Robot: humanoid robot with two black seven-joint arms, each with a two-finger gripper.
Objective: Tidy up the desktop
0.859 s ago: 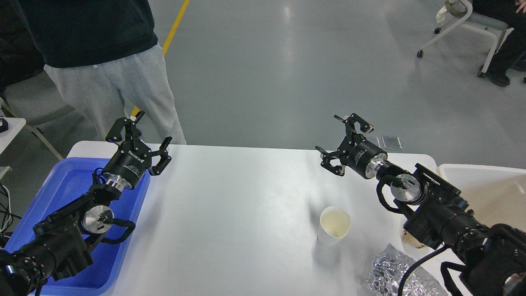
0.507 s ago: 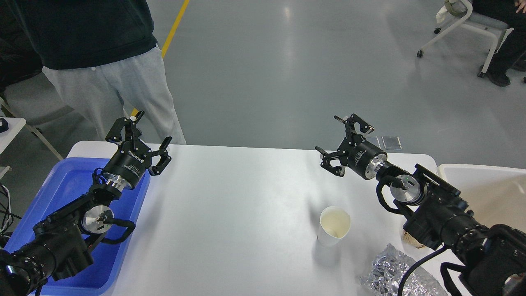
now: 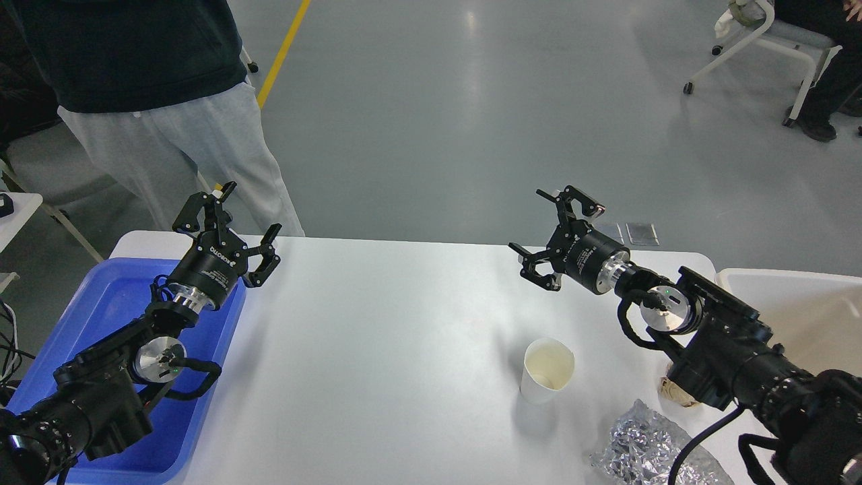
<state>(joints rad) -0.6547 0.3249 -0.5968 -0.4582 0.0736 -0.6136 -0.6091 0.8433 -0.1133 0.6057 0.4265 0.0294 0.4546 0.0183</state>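
A crumpled foil wrapper (image 3: 650, 450) is seen at the near right edge of the desktop (image 3: 377, 337), with a white paper cup (image 3: 547, 370) standing upright just beyond it; a blue tray (image 3: 108, 323) is set at the left end and a beige bin (image 3: 801, 313) at the right; the left gripper (image 3: 232, 219) and the right gripper (image 3: 551, 229) are held spread apart, empty, above the far edge; beyond, a person in grey trousers (image 3: 175, 148) is standing.
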